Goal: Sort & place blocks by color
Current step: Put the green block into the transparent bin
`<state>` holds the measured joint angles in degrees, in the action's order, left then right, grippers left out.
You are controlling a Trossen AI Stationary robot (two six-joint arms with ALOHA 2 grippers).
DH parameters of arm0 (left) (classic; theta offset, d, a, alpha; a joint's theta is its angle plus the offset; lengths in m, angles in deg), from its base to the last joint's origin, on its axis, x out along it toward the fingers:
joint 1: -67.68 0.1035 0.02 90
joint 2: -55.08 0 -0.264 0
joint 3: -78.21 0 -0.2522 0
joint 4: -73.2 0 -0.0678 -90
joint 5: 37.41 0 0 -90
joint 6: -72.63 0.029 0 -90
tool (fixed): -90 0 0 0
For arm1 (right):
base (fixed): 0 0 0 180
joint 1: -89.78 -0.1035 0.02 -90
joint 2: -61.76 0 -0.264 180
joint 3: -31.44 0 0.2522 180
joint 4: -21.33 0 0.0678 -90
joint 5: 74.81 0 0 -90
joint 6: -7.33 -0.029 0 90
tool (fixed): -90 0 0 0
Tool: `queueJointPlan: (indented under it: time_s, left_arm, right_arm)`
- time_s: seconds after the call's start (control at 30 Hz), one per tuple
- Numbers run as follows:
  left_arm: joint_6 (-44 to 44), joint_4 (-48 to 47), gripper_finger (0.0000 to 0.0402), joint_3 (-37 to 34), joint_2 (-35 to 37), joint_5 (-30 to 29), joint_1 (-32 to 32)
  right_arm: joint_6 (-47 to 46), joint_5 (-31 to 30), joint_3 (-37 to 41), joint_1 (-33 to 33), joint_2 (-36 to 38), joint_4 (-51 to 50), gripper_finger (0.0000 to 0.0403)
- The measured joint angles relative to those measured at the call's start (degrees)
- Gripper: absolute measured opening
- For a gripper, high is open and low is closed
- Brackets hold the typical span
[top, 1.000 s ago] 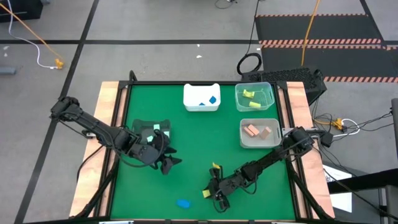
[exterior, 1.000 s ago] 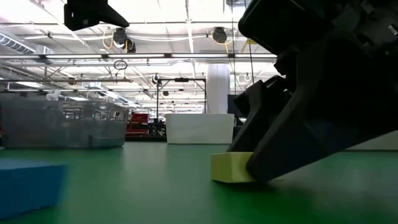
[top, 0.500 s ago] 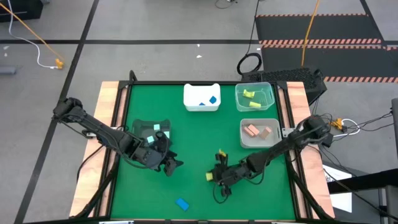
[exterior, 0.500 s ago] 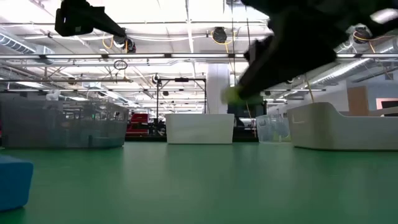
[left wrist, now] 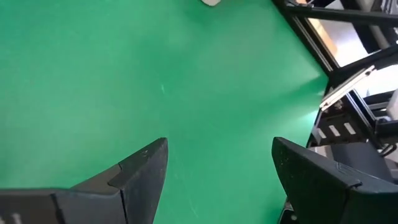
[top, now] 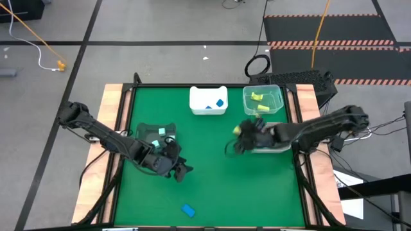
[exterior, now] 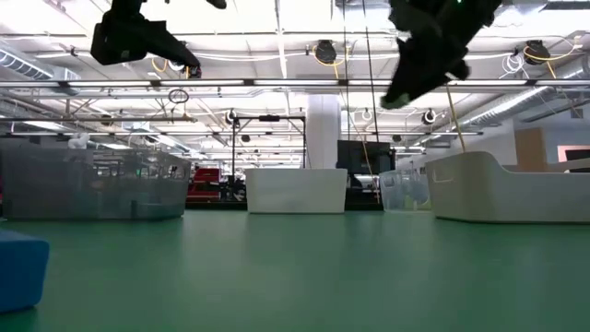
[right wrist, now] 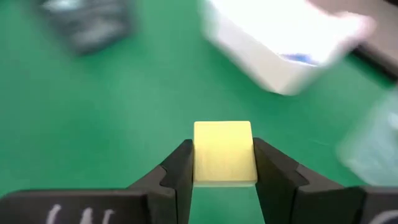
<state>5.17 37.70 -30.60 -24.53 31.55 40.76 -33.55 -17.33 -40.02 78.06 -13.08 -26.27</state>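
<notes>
a green bench [top: 205, 160] with pale wooden side rails stands on a grey floor; the low view looks level across it into a lit hall. the right hand [right wrist: 222, 163] is clamped on a yellow block [right wrist: 223, 152], its two dark fingers [right wrist: 180, 171] pressed against the block's opposite sides. from above, that hand [top: 243, 135] hangs over the right half of the bench, just beside the near-left corner of the grey bin [top: 282, 146], with a spot of yellow showing at its tip. beyond it sit the clear bin [top: 263, 99], holding yellow blocks [top: 258, 97], and the white bin [top: 208, 101], holding blue blocks [top: 219, 102]; both stand against the far edge. the middle of the bench lies open between the two arms. the left hand [left wrist: 214, 168] hovers over bare green with its fingers spread apart and nothing between them; the high view puts it [top: 176, 168] left of centre, just beside the dark bin [top: 153, 131], where mint green blocks [top: 159, 133] show. one blue block [top: 187, 210] lies alone near the front edge, well apart from both hands. the low view shows that block [exterior: 20, 272] at its left margin and both arms raised clear of the surface, the bins lined up behind; the yellow block cannot be made out there. the right wrist view alone shows the grip on it plainly.
</notes>
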Motion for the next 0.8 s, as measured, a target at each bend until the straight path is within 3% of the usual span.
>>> queueJointPlan:
  time_s: [0.2, 0.33, 0.57, 0.8]
  left_arm:
    - [1.1, 1.1, 0.0285, 0.0, 0.0, -0.1, 0.0]
    - [8.0, 2.1, 0.0285, 0.0, 0.0, 0.0, -0.4]
    - [24.7, 3.0, 0.0285, 0.0, 0.0, 0.2, -2.9]
    - [26.7, 2.9, 0.0285, 0.0, 0.0, 0.2, -3.3]
  right_arm:
    - [-7.5, -5.4, 0.0, 10.6, 7.0, -13.1, 0.0120]
    - [-7.4, -5.1, 0.0, 18.6, 8.3, -16.6, 0.0131]
    - [-6.5, -4.9, 1.2, 29.6, 7.8, -16.7, 0.0130]
    - [-2.1, -1.7, 5.2, 35.5, 7.8, -12.4, 0.0161]
